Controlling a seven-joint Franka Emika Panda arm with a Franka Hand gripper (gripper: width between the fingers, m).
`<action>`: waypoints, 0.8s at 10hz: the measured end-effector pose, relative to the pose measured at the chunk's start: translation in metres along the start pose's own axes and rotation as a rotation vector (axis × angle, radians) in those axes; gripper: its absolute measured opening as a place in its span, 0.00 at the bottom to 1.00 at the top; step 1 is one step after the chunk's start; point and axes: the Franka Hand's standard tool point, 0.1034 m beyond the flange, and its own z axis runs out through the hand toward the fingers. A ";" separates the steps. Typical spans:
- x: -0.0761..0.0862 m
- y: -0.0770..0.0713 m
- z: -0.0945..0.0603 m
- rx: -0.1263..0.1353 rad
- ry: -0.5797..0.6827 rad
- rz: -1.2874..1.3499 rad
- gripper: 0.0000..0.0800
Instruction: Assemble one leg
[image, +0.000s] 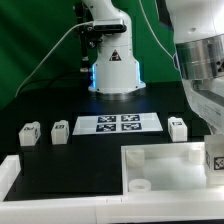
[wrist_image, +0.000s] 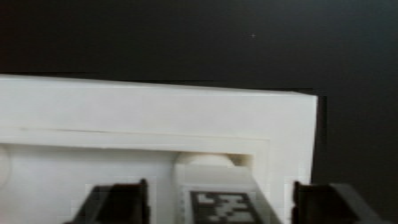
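My gripper (image: 213, 158) hangs at the exterior view's right, over the right near corner of the large white slab (image: 150, 168). In the wrist view the gripper (wrist_image: 222, 207) straddles one leg (wrist_image: 222, 203), a white peg with its tag facing the camera. A thin gap shows between each dark finger (wrist_image: 118, 205) and the leg, so the jaws stand open around it. The leg stands in a round socket (wrist_image: 210, 158) at the slab's corner. Three more legs lie on the black table: two (image: 29, 133) (image: 60, 131) at the left, one (image: 177, 127) at the right.
The marker board (image: 118, 123) lies flat at the table's middle. The robot base (image: 112, 60) stands behind it. A white wall (image: 8, 170) borders the near left. Another round socket (image: 140, 185) shows on the slab's near side.
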 end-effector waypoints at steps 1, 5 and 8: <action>0.001 0.005 0.001 -0.025 -0.004 -0.108 0.63; 0.006 0.010 0.001 -0.097 -0.014 -0.733 0.81; 0.009 0.009 -0.001 -0.118 -0.011 -1.081 0.81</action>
